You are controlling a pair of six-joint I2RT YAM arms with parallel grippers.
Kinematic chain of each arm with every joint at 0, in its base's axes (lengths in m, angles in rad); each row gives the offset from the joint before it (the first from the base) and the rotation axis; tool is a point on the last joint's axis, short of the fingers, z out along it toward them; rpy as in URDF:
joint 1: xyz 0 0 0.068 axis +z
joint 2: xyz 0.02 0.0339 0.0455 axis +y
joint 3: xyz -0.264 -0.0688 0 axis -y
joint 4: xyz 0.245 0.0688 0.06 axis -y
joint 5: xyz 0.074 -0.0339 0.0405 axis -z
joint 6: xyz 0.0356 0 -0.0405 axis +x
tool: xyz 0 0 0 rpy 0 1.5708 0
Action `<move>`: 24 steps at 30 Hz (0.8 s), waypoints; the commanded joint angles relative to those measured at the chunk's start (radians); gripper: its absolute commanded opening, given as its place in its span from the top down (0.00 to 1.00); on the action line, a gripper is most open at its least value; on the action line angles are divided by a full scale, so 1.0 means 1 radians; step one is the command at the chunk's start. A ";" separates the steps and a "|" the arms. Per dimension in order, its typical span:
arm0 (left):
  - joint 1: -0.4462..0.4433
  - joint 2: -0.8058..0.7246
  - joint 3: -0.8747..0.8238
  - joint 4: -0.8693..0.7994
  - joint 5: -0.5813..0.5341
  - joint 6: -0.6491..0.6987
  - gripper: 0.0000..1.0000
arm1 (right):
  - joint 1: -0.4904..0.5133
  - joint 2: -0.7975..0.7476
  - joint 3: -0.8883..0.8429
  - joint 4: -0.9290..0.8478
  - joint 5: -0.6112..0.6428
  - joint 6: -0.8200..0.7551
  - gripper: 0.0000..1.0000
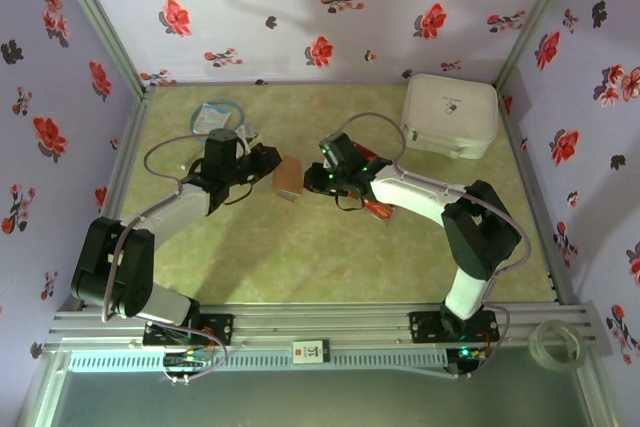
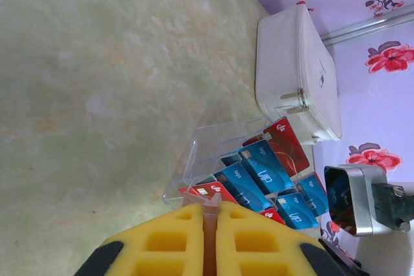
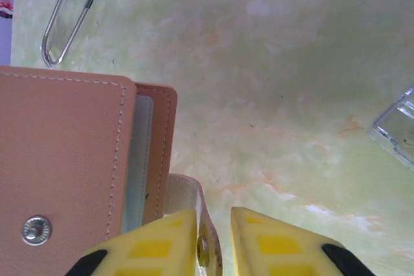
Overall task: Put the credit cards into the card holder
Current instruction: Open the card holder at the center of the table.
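At table centre | left tool (image 2: 210, 214) pinching card holder (image 1: 288, 178) | right tool (image 3: 215, 227) spread around strap (image 3: 186, 191)

Near half of table (image 1: 330, 257) open. White case (image 1: 450, 115) blocks far right corner, cable packet (image 1: 215, 115) near far left corner. Card holder (image 1: 288, 179) and clear card tray (image 2: 207, 143) crowd centre.

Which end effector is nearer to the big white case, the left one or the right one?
Right. The right end effector sits left of the white case, by the card holder. The left end effector is farther left, beyond the holder.
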 commanded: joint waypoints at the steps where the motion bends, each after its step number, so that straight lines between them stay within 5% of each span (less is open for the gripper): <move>1: 0.003 -0.029 0.026 0.007 -0.009 0.022 0.99 | -0.002 0.003 -0.016 0.025 -0.004 0.009 0.89; 4: 0.003 -0.022 0.019 0.011 -0.008 0.021 0.99 | -0.008 -0.002 -0.013 0.028 -0.010 0.007 1.00; 17: 0.004 0.044 -0.067 0.063 -0.020 0.059 0.64 | 0.017 -0.122 0.087 -0.040 -0.077 -0.028 1.00; 24: 0.002 0.117 -0.076 0.138 -0.013 0.033 0.59 | 0.082 -0.057 0.165 -0.006 -0.127 0.017 1.00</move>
